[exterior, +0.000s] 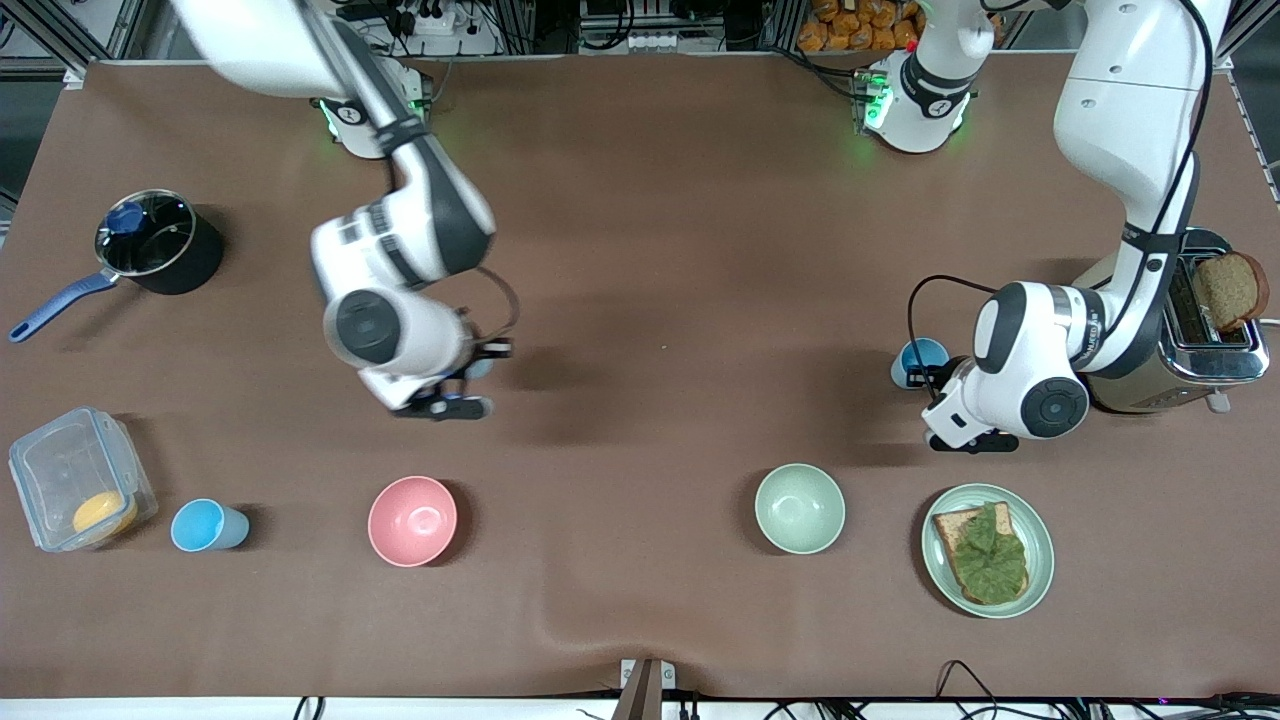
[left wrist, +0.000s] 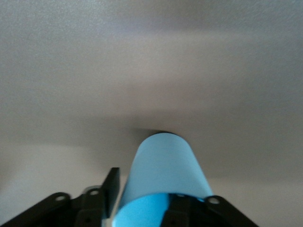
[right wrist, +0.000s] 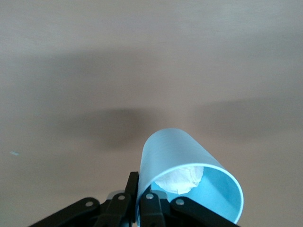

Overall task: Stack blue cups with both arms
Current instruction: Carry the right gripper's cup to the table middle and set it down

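We see a robotics lab set up to mimic a kitchen. Two white robot arms [exterior: 400,250] are bolted at the edge of a brown-covered counter [exterior: 640,250], with aluminium framing, power strips [exterior: 430,20] and loose cables past that edge. The kitchen props on it include a toaster [exterior: 1200,330], a saucepan [exterior: 160,245], bowls [exterior: 412,520] and a plate [exterior: 1040,540].

Table's covered in a matt brown sheet [exterior: 640,300], bit wrinkly. Arms are glossy white plastic shells [exterior: 1130,110]. Sky-blue cup [right wrist: 189,175] looks like smooth plastic, toaster [exterior: 1200,340] is shiny metal.
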`<state>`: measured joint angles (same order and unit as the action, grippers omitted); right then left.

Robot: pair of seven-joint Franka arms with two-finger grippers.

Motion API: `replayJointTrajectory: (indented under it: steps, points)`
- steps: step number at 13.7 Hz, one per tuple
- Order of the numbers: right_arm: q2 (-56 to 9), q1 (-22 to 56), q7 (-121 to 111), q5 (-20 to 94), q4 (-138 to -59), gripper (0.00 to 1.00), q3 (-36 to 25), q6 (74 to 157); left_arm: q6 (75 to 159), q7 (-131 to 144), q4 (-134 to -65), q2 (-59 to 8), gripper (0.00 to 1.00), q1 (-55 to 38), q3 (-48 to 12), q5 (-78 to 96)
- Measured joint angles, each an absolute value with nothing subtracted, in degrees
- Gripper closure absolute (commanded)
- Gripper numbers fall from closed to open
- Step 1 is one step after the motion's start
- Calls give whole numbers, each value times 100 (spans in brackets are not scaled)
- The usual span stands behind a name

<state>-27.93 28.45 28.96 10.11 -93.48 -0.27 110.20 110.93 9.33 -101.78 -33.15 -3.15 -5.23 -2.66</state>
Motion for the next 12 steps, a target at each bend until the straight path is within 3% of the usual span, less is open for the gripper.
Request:
replayJointTrajectory:
  steps: [8,12]
  points:
    - [-3215,4352,4758,1305,-9244,100,-30,12299,11158,1073,-10171,-3353,98,-296,-505,-227]
    - [-3306,4553,4973,1225,-9205,100,-38,12556,11299,1280,-9924,-3183,98,-273,-501,335]
